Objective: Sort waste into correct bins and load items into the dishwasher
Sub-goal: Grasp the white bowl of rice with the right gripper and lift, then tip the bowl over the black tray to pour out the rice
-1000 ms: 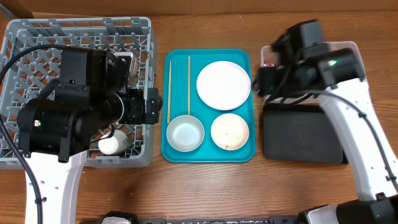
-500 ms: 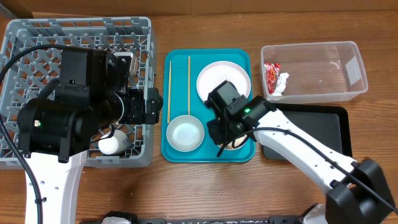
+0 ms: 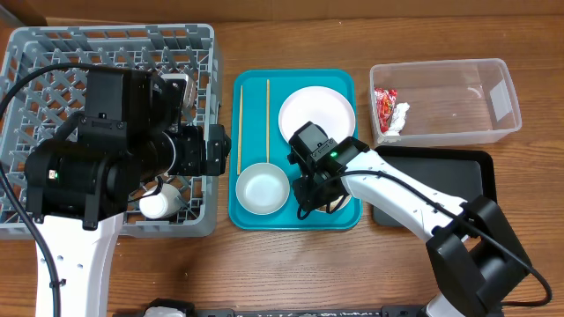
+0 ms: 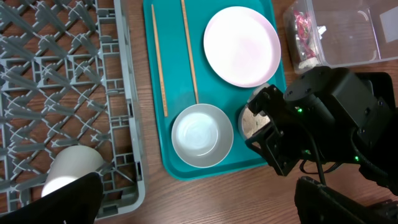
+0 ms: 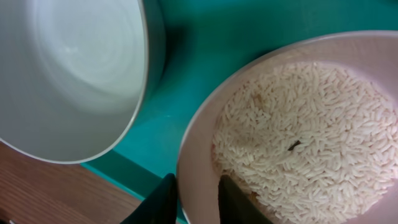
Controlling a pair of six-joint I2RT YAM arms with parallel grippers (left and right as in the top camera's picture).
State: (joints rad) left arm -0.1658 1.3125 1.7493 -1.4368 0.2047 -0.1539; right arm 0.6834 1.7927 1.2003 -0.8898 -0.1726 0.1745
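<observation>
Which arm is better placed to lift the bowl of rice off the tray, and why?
The right. Its pincer straddles the rim of the rice bowl, as the right wrist view shows. The left arm sits over the dish rack, away from the tray.

Teal tray (image 3: pixel 339 81), white plate (image 3: pixel 315 113), grey rack (image 3: pixel 53 44), brown table (image 3: pixel 264 264).
</observation>
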